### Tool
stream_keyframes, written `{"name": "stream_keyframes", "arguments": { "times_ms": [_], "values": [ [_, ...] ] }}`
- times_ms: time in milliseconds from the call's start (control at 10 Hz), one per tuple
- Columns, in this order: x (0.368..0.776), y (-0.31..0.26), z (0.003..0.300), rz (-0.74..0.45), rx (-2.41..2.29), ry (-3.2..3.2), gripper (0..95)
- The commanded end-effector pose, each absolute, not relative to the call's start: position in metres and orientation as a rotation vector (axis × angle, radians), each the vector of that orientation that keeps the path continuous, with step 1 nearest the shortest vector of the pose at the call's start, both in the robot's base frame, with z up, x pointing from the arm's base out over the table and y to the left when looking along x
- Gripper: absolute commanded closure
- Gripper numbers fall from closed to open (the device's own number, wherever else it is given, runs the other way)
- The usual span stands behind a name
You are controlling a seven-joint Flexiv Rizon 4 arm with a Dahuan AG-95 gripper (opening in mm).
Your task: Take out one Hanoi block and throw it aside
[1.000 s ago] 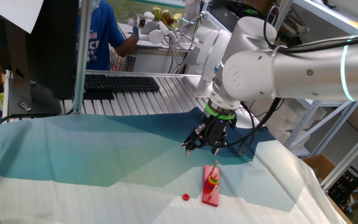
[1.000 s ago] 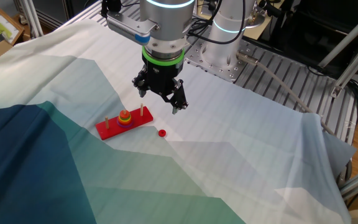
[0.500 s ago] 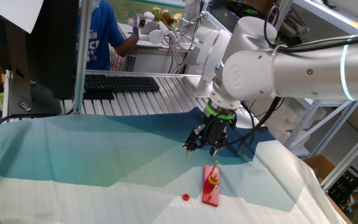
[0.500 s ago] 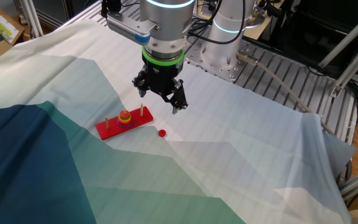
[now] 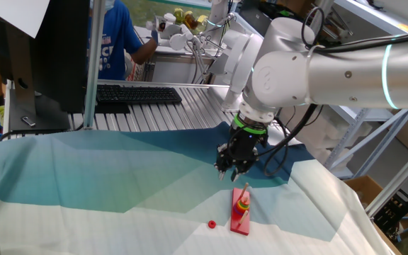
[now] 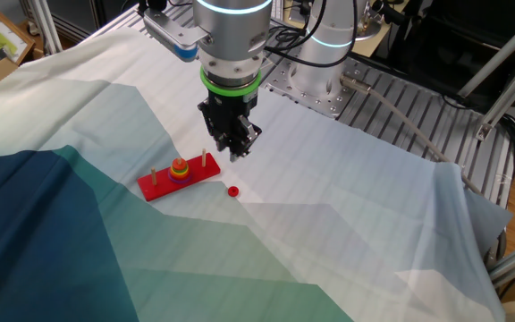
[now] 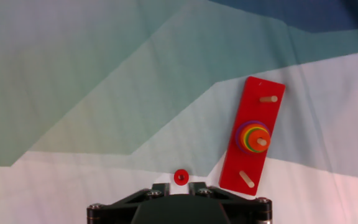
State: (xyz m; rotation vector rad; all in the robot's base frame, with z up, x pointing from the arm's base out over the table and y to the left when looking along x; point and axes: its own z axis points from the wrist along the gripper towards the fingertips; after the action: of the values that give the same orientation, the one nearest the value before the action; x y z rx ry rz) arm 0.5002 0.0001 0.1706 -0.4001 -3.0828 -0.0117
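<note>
I see the claw [image 6: 233, 154] hanging above the cloth [image 6: 347, 233], holding nothing; fingers look drawn close together in both fixed views, though the hand view shows a small gap between the tips. The stack of rings [image 7: 253, 137] sits on the middle peg of the red board [image 7: 233, 168]. One small red ring [image 7: 180, 177] lies loose just beside the board. I judge these rings light, rigid and smooth: pinch the top one across its rim.

Small red block [image 7: 180, 177] beside red base [image 7: 252, 136]
</note>
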Motion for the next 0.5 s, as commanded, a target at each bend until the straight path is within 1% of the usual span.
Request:
{"name": "stream_keyframes", "arguments": {
  "times_ms": [100,500],
  "values": [
    [0.4999,0.0000,0.1702,-0.005,-0.397,-3.087,95.0],
    [0.4984,0.0001,0.1698,-0.008,-0.405,-3.090,95.0]
  ]
}}
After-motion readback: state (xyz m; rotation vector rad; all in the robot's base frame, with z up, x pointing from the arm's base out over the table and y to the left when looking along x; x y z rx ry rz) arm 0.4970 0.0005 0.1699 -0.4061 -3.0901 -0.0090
